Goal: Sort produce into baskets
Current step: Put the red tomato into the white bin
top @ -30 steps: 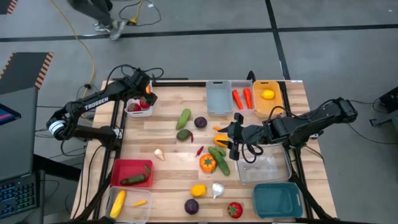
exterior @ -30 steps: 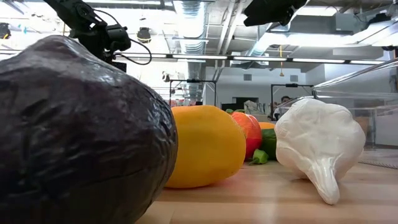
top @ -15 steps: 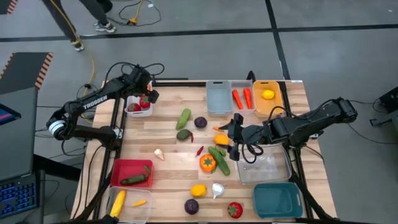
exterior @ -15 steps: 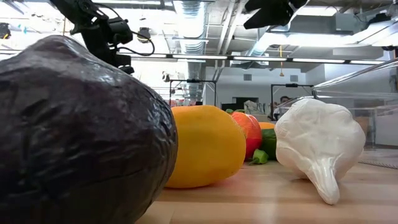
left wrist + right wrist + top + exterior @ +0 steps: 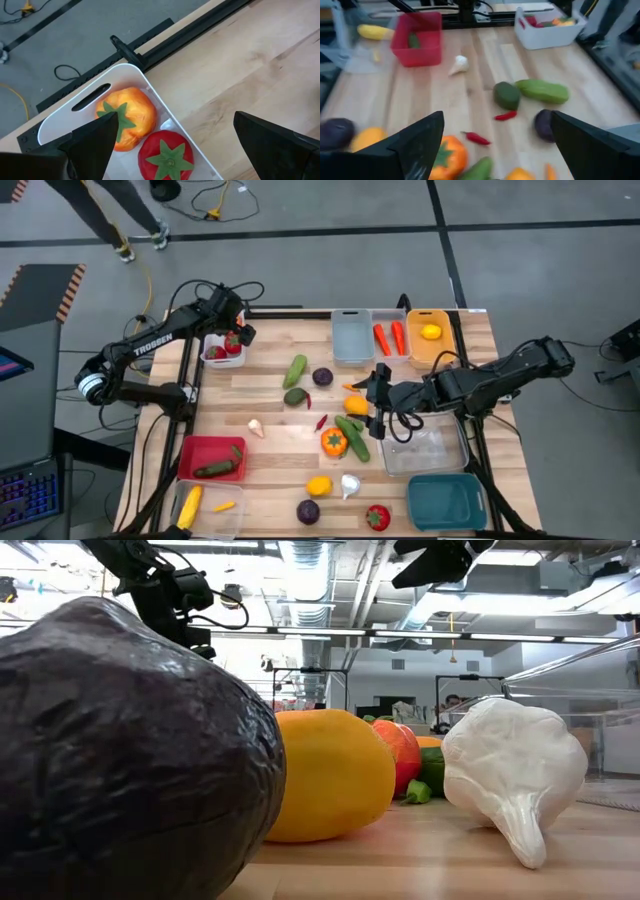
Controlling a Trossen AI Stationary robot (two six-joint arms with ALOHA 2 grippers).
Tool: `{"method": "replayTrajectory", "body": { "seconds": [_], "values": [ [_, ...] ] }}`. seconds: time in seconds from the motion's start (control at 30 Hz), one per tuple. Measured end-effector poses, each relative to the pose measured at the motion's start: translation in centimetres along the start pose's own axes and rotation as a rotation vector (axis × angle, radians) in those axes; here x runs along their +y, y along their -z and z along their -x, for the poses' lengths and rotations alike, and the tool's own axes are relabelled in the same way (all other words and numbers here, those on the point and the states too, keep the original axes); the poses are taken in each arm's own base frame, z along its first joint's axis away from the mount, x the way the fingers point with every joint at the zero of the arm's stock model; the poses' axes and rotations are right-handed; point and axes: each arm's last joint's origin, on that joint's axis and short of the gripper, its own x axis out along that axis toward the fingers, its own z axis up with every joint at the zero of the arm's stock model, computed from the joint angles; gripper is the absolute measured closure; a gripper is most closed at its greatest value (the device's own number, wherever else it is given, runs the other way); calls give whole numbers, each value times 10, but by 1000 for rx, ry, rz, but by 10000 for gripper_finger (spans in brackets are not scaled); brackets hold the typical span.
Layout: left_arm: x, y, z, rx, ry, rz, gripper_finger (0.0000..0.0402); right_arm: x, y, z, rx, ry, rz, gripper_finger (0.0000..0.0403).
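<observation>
We find the left gripper (image 5: pixel 170 145) w/ fingers spread wide, empty, hovering over the white basket (image 5: pixel 213 356) at the table's far-left corner; two tomatoes (image 5: pixel 167 155) lie inside. Right gripper (image 5: pixel 378 393) also agape, empty, above mid-table produce near the orange pepper (image 5: pixel 334 442) and cucumber (image 5: pixel 352 436), beside the clear basket (image 5: pixel 425 450).
</observation>
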Motion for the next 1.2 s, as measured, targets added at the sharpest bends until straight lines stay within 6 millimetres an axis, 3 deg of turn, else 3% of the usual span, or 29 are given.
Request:
{"method": "replayTrajectory", "body": {
  "seconds": [0.27,0.7,0.9,1.2],
  "values": [
    [-5,0,1,-3,14,-18,18,23,4,8,66,-302,-94,14],
    [-13,1,3,-7,33,-42,18,102,31,39,91,-537,3,15],
    [-17,1,4,-9,44,-48,18,139,49,31,133,-589,64,15],
    [-24,2,6,-12,62,-23,18,179,52,18,355,-516,212,15]
  ]
}}
